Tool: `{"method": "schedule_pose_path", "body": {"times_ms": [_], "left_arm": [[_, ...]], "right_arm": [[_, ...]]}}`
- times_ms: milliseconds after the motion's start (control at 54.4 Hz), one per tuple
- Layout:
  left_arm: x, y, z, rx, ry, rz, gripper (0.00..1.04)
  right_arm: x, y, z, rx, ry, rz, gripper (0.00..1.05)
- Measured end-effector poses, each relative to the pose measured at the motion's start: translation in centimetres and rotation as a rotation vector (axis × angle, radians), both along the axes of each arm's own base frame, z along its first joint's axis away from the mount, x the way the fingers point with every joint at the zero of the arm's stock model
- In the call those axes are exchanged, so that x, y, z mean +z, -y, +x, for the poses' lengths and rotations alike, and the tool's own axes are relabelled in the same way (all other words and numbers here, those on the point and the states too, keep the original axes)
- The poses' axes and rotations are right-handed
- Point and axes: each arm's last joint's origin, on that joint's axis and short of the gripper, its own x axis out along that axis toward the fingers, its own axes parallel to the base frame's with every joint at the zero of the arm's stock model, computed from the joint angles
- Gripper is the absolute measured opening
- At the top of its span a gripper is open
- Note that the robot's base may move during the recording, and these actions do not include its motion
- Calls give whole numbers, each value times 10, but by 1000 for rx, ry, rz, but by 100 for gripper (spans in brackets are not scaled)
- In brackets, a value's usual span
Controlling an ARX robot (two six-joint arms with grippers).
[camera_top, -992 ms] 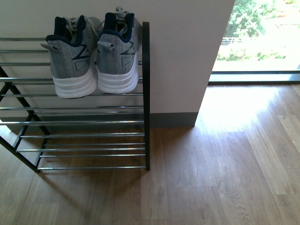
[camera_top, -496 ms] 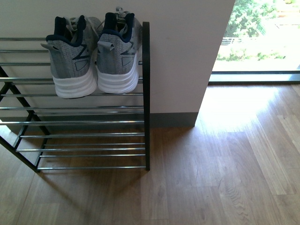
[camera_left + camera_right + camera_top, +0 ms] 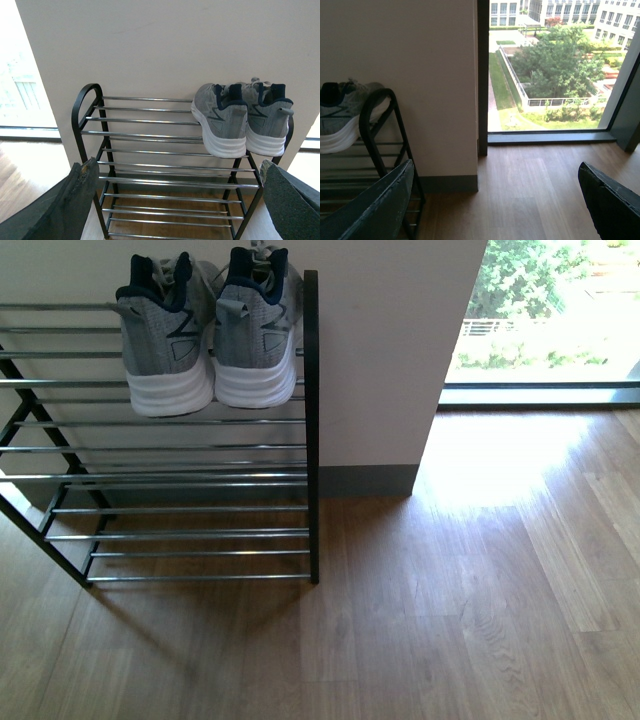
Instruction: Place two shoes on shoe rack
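Two grey knit sneakers (image 3: 210, 330) with white soles and dark collars stand side by side, heels toward me, at the right end of the top tier of the black shoe rack (image 3: 311, 430). The left wrist view shows the same pair of sneakers (image 3: 242, 122) on the rack (image 3: 82, 102) from farther back. My left gripper (image 3: 180, 187) is open and empty, well short of the rack. My right gripper (image 3: 495, 200) is open and empty over bare floor; the rack's arched end (image 3: 375, 120) and one sneaker (image 3: 345, 117) show at its side. Neither gripper appears in the front view.
A cream wall (image 3: 390, 350) with a grey skirting stands behind the rack. To the right a floor-to-ceiling window (image 3: 550, 310) with a dark frame looks onto greenery. Wooden plank floor (image 3: 450, 610) spreads in front. The rack's lower tiers (image 3: 190, 530) hold nothing.
In the front view the rack and sneakers have shifted up and slightly right in the picture, as the view has moved. The sneakers stay where they were on the top tier.
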Motion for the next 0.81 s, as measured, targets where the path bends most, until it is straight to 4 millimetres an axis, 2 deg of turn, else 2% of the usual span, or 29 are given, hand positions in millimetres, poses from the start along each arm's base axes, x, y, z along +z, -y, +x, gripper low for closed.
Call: {"method": "schedule_pose_path", "body": {"times_ms": [809], "left_arm": [[0,0,0,0,0,1,95]], "right_arm": [[0,0,0,0,-2,0,96]]}}
